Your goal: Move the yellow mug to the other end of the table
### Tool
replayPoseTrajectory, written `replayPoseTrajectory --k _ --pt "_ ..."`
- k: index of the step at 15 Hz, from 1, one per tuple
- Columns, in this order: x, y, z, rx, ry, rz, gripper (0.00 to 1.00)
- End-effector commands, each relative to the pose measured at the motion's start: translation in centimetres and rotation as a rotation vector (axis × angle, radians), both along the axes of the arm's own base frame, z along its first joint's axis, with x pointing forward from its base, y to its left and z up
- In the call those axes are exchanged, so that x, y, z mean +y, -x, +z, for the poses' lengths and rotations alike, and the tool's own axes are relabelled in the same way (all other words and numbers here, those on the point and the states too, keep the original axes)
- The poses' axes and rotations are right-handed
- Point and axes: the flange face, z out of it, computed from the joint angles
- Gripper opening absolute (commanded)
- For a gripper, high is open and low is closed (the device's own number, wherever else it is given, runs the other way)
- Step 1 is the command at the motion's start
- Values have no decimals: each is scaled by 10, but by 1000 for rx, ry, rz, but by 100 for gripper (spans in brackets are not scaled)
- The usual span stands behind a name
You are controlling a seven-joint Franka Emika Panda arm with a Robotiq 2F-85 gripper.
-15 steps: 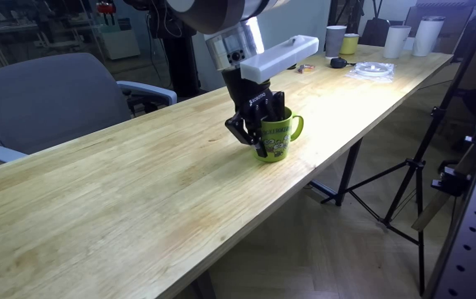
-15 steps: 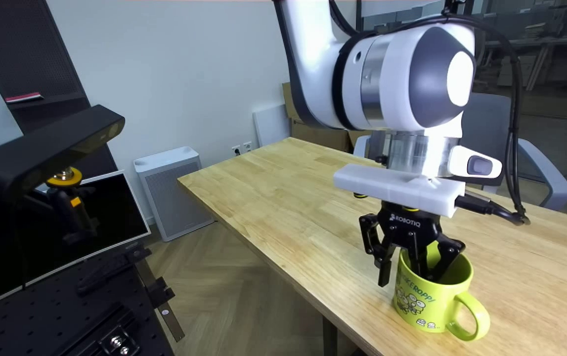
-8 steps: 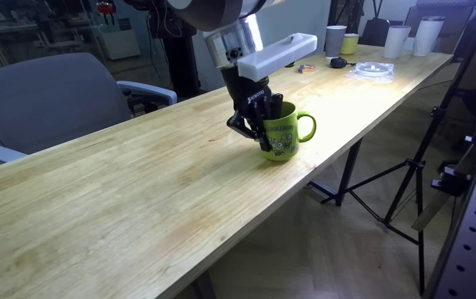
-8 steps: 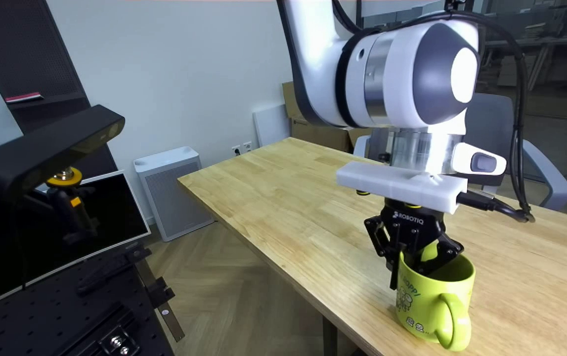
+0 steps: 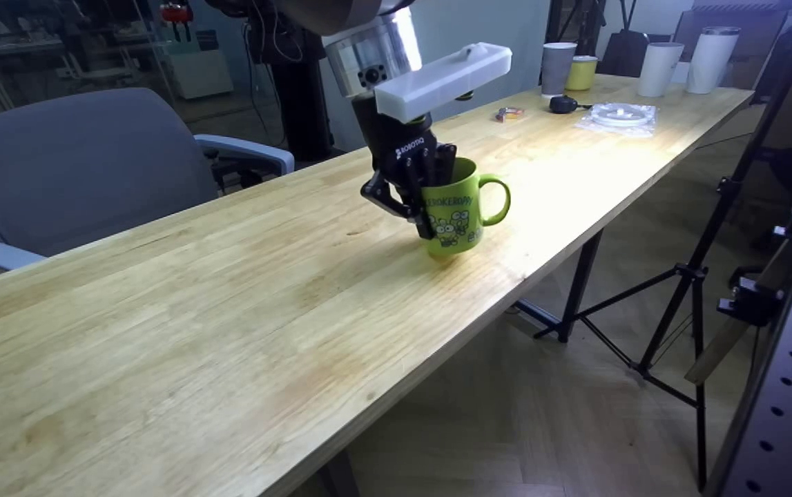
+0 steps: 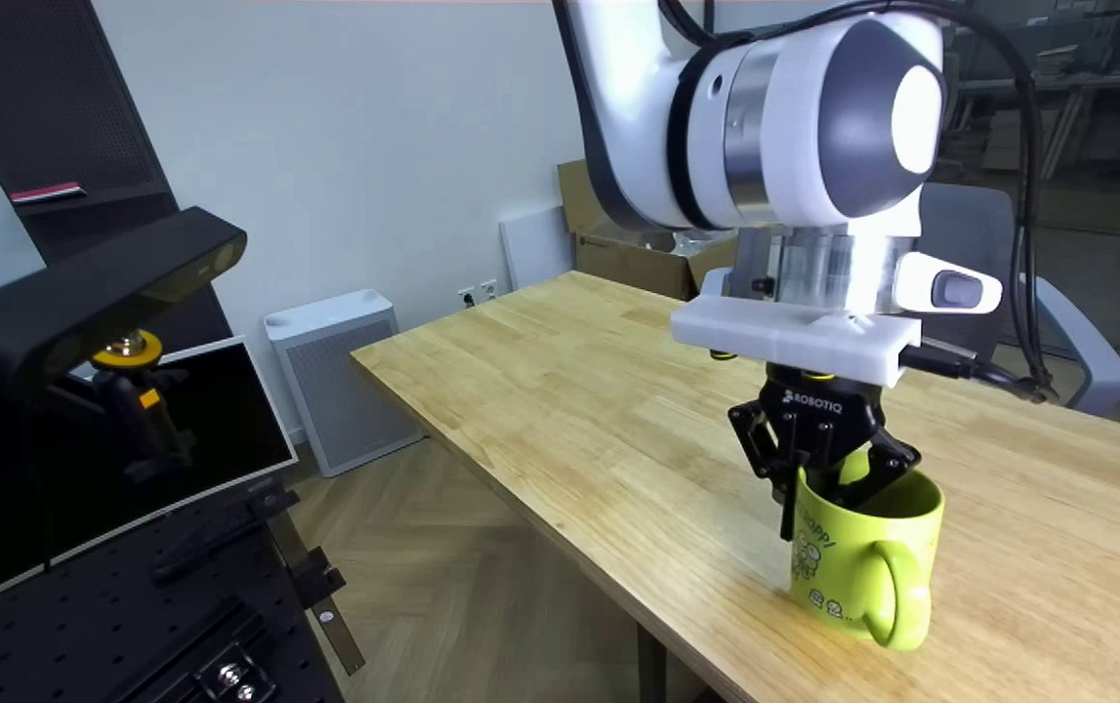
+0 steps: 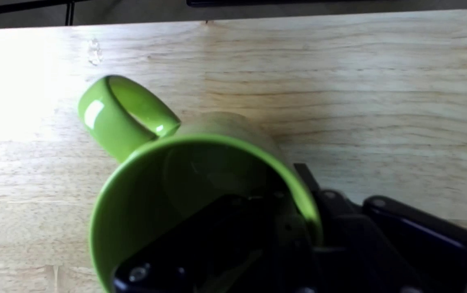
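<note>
The yellow mug (image 5: 463, 215), bright lime with a loop handle and dark print, shows in both exterior views (image 6: 867, 571) and in the wrist view (image 7: 109, 118). My gripper (image 5: 431, 200) is shut on the mug's wall, one finger inside and one outside. It also shows in an exterior view (image 6: 804, 493) and in the wrist view (image 7: 292, 185). The inner fingertip is hidden in the mug. The mug is nearly upright, slightly tilted, and its base appears just above the table (image 5: 230, 331). Its handle points away from the gripper.
At one end of the table stand a grey cup (image 5: 558, 69), a pale yellow cup (image 5: 581, 74), white containers (image 5: 661, 69), a bagged white ring (image 5: 618, 117) and a black object (image 5: 563, 104). A chair (image 5: 92, 166) and a tripod (image 5: 692, 273) flank the table.
The gripper has closed from loosely around the wall onto it. The mug has turned, its handle swinging round, and has risen slightly with the gripper.
</note>
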Motion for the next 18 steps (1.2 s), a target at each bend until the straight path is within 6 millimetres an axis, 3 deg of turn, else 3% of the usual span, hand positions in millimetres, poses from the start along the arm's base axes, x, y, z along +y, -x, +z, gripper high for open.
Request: replayPoseTrajectory --k 1,9,18 --pt "6 -10 29 -24 16 -35 3" --pt "13 -17 57 -76 -9 -39 3" --pt "16 -45 31 -87 -23 -37 3"
